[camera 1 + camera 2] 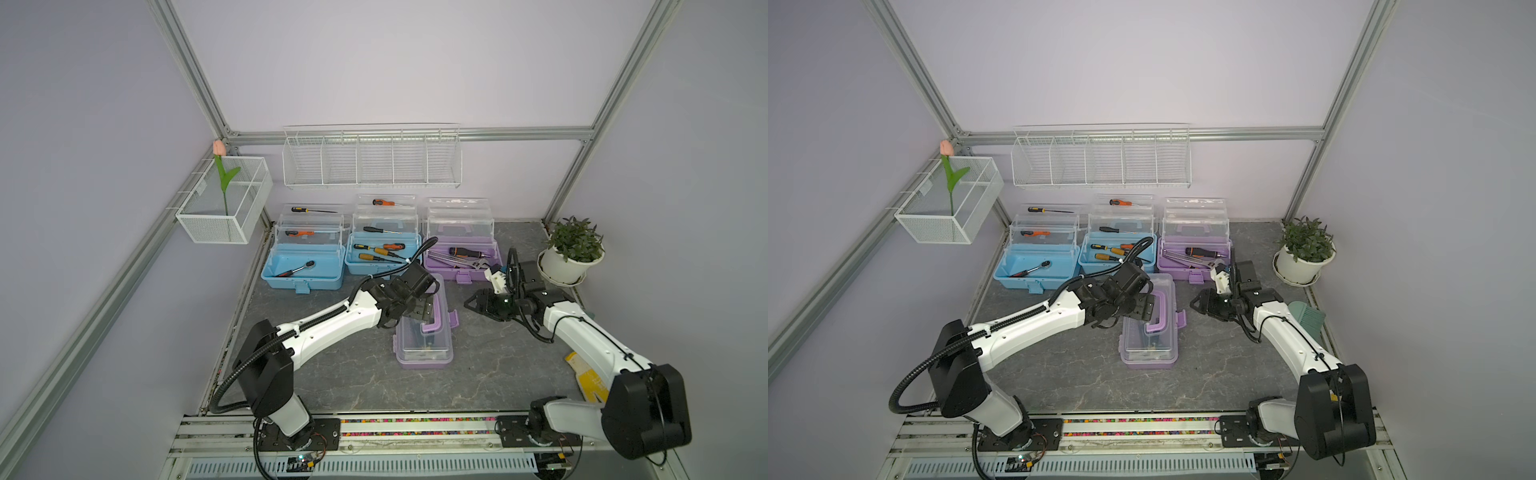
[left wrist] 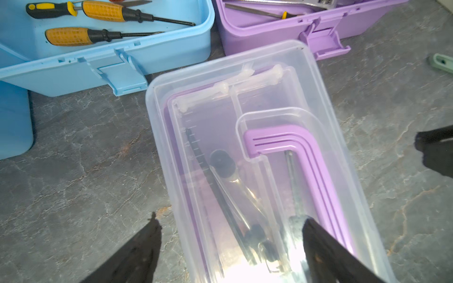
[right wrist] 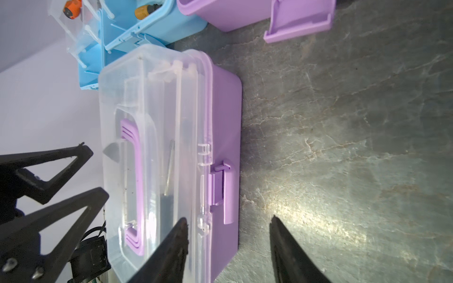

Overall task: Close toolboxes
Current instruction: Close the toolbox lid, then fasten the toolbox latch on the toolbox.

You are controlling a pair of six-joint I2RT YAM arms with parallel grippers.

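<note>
A purple toolbox (image 1: pixel 424 345) lies in the middle of the table with its clear lid down and its purple handle (image 2: pixel 289 147) folded flat. Its latch (image 3: pixel 220 188) sticks out from the side. My left gripper (image 2: pixel 230 220) hovers open over this lid (image 1: pixel 1150 336); one finger is above the lid, the other above the table. My right gripper (image 3: pixel 229 218) is open beside the latch side, a little apart from the box (image 1: pixel 471 301). At the back stand three open toolboxes with tools in them: two light blue (image 1: pixel 305 266) (image 1: pixel 382 253) and one purple (image 1: pixel 461 259).
A potted plant (image 1: pixel 571 249) stands at the back right. White wire baskets hang on the back wall (image 1: pixel 372 160) and on the left wall (image 1: pixel 226 199). Near my right arm lie a yellow packet (image 1: pixel 590 374) and a green brush (image 1: pixel 1306 318).
</note>
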